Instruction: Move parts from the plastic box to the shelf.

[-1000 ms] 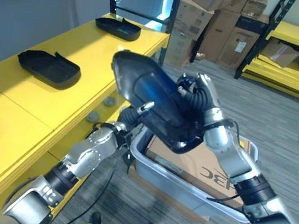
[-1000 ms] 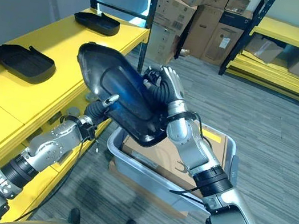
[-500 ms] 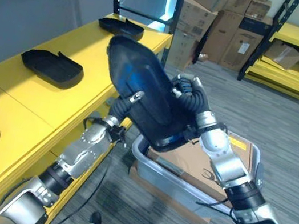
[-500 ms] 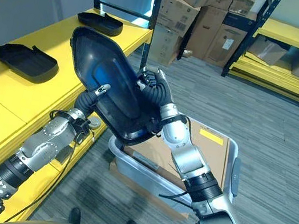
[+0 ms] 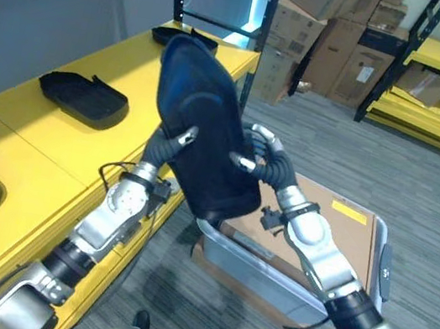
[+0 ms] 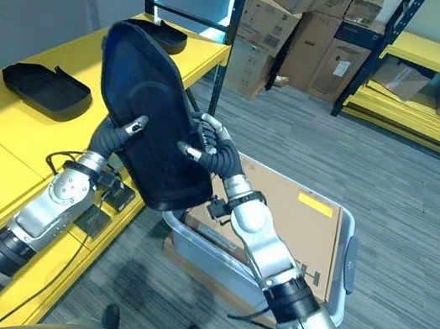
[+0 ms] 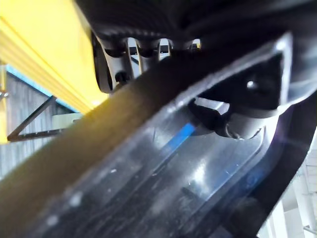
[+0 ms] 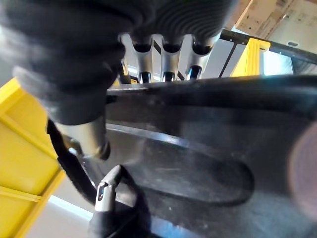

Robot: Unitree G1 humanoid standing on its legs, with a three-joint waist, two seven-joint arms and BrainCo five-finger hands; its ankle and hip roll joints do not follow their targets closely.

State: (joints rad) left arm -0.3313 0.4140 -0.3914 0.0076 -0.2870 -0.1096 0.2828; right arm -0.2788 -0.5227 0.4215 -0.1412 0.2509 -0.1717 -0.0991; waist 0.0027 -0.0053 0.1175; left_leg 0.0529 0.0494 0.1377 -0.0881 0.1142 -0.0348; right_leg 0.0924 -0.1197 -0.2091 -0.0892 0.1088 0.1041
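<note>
left robot hand [image 6: 116, 134] clamped on black part [image 6: 148, 113], thumb on its face | right robot hand [image 6: 210, 150] gripping opposite edge | plastic box [image 6: 338, 270] below right robot hand | yellow shelf [image 6: 48, 121] beside left robot hand

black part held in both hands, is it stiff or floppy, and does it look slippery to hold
Probably stiff: the black part keeps its curved shell shape with no sag, though the left hand and right hand grip it only at its edges. Likely light for its size, being a thin shell. Its glossy inside suggests it could be slippery, so the edge grip may slide.
</note>
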